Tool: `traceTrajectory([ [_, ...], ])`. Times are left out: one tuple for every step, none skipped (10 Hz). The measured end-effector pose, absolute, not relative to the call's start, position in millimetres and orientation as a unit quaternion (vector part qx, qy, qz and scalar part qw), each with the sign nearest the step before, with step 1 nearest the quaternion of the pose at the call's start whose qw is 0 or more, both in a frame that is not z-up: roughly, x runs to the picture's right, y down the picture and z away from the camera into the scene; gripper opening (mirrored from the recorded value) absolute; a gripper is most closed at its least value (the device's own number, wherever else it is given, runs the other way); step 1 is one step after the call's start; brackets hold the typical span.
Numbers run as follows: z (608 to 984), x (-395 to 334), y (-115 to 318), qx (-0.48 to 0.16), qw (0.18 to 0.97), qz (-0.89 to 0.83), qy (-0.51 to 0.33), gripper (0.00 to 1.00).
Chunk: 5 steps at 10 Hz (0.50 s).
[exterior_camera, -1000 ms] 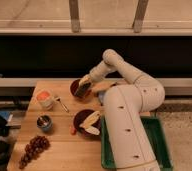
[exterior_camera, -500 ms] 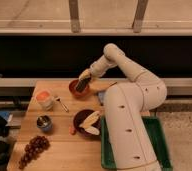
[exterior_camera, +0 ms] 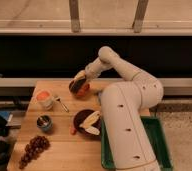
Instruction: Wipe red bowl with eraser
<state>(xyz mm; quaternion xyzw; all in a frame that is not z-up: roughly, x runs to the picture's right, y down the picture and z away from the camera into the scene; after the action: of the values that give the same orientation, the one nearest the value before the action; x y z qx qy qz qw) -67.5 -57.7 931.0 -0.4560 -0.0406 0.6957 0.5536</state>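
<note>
On the wooden worktop (exterior_camera: 59, 145), a bunch of dark grapes (exterior_camera: 32, 149) lies at the front left. Behind it stand a white cup (exterior_camera: 44, 98) with an orange top and a small grey-blue tin (exterior_camera: 44, 122), with a spoon (exterior_camera: 63, 104) just beside the cup. The red bowl (exterior_camera: 84, 90) sits near the back edge. The tool (exterior_camera: 80, 82) is above it; whether it grips the eraser I cannot tell. A dark maroon bowl (exterior_camera: 88, 123) with pale food sits nearer the front, touching the green tray (exterior_camera: 158, 145) at the right.
</note>
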Motion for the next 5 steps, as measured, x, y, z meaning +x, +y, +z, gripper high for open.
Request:
traceTrajectory([
  [933.1,-67.7,-62.7,-0.434,0.552,0.710,-0.052,0.00],
  [935.0,-68.3,-64.7,-0.418,0.551,0.720,-0.054,0.00],
  [937.8,-69.3,-66.7,-0.400,0.549,0.732,-0.053,0.00],
  [941.1,-67.9,-66.5,-0.381,0.552,0.740,-0.045,0.00],
  [943.1,-66.6,-64.1,-0.369,0.555,0.744,-0.034,0.00],
])
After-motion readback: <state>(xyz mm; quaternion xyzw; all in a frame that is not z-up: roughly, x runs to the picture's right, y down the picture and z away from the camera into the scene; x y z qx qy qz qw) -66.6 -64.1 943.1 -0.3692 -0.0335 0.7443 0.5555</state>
